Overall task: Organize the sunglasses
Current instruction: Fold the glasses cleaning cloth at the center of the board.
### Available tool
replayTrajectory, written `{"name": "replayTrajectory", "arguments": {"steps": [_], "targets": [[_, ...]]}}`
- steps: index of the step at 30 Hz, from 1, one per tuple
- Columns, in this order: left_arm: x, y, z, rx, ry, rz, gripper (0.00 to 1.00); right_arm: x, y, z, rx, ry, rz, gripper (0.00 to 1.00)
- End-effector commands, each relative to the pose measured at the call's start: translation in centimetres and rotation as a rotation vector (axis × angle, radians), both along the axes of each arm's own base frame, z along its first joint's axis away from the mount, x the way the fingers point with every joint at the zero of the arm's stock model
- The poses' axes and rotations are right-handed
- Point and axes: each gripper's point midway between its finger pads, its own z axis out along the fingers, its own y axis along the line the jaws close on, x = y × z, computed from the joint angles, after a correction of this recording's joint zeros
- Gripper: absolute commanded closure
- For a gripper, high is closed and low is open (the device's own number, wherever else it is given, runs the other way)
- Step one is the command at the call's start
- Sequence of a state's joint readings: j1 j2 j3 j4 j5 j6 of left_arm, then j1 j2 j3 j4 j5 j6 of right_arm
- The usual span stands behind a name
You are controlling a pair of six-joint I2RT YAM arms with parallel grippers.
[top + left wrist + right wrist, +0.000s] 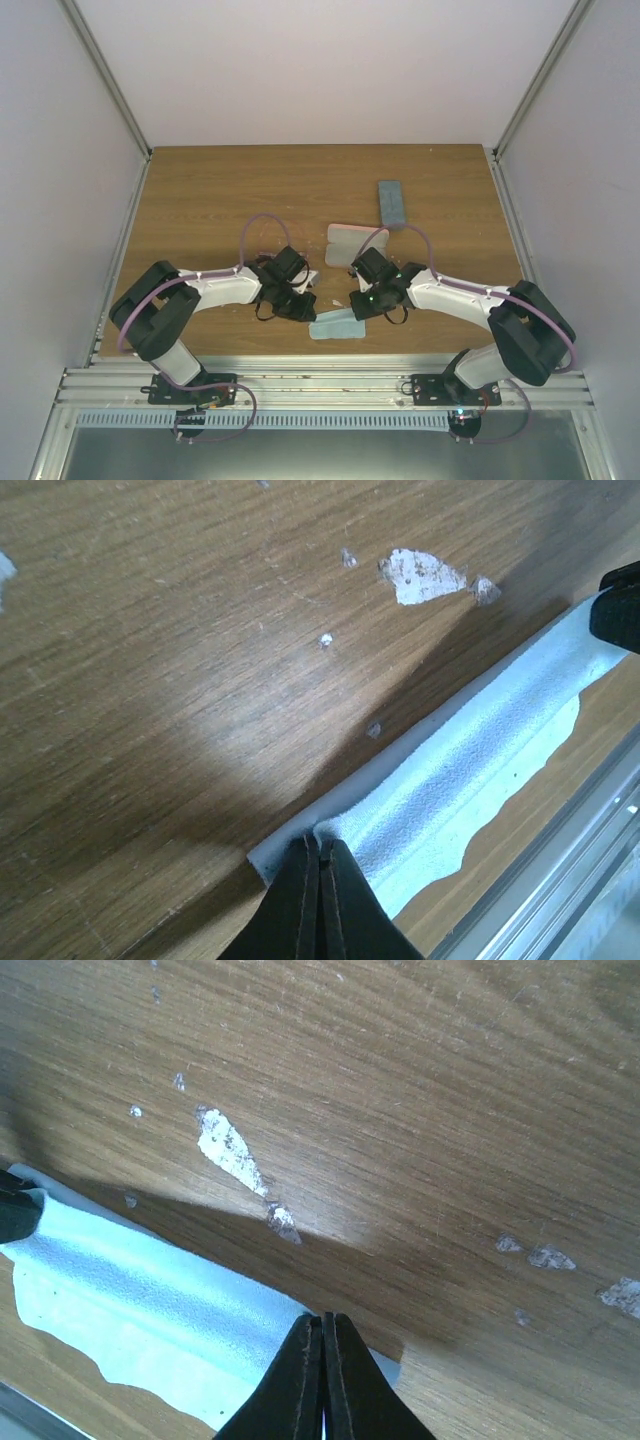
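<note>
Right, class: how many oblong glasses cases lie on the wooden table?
2. The blue-grey oblong case lies farther back, right of centre; the pale pink oblong case lies just nearer, partly behind the right arm. Others may be hidden.

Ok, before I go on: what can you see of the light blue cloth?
The light blue cloth is a thin strip with a fine pebbled weave, like microfibre. One long edge is cut wavy, and a crease runs along its length. It stretches across the wooden table near the front edge, between the arms. The left pincer is shut on one end, the right pincer on the other. Whether it rests on the wood or is slightly raised I cannot tell.
</note>
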State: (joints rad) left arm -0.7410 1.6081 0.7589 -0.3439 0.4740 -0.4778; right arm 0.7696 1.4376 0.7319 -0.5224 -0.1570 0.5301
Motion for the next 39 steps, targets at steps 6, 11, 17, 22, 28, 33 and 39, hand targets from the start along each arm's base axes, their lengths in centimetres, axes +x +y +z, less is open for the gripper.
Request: {"name": "replayTrajectory", "arguments": {"steps": [6, 11, 17, 22, 28, 33, 39], "targets": [[-1.5, -1.5, 0.5, -0.103, 0.045, -0.068, 0.78, -1.8, 1.6, 0.6, 0.112, 0.049, 0.07, 0.8], [-2.7, -2.2, 1.3, -0.178, 0.087, -0.109, 0.66, -3.3, 3.4, 1.8, 0.238, 0.101, 0.133, 0.67], [-3.5, -2.0, 2.0, -0.211, 0.097, -0.126, 0.63, -4.7, 2.8, 2.0, 0.253, 0.141, 0.144, 0.64], [-4.4, -1.6, 2.6, -0.234, 0.104, -0.134, 0.62, -5.4, 1.7, 2.0, 0.223, 0.157, 0.121, 0.63], [-3.6, -2.1, 3.3, -0.251, 0.077, -0.11, 0.75, -3.6, 1.8, 3.0, 0.2, 0.082, 0.081, 0.67], [-2.5, -2.7, 2.8, -0.248, 0.085, -0.052, 0.91, -3.1, 2.7, 1.9, 0.206, 0.1, 0.074, 0.76], [-1.5, -1.4, 0.3, -0.118, 0.076, 0.024, 0.96, -2.0, 3.2, 0.7, 0.195, 0.087, 0.031, 0.81]]}}
